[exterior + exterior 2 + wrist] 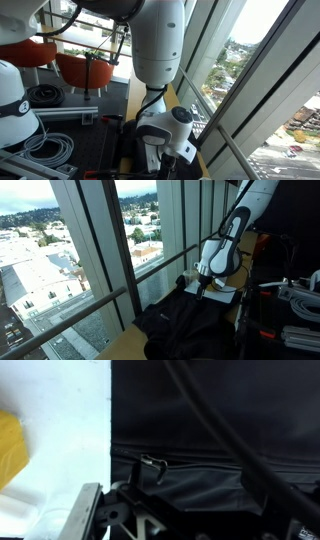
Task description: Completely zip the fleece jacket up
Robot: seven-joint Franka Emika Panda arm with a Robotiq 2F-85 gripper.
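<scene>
The black fleece jacket (190,328) lies spread over the wooden table (125,348) by the window. In the wrist view the fleece (220,410) fills most of the frame, with the zipper line running across it and a small metal zipper pull (150,461) on that line. My gripper (197,472) hangs low over the jacket with its dark fingers apart, the left finger right beside the pull and fleece showing between the fingers. In the second exterior view the gripper (200,290) (152,150) points down onto the jacket's far end.
Tall window panes and metal mullions (110,250) run along the table's edge. Cables and metal rails (295,295) sit beside the jacket. Orange chairs (85,68) and coiled cables (50,148) stand beyond the table strip (135,100). A white surface and a yellow patch (10,445) show beside the fleece.
</scene>
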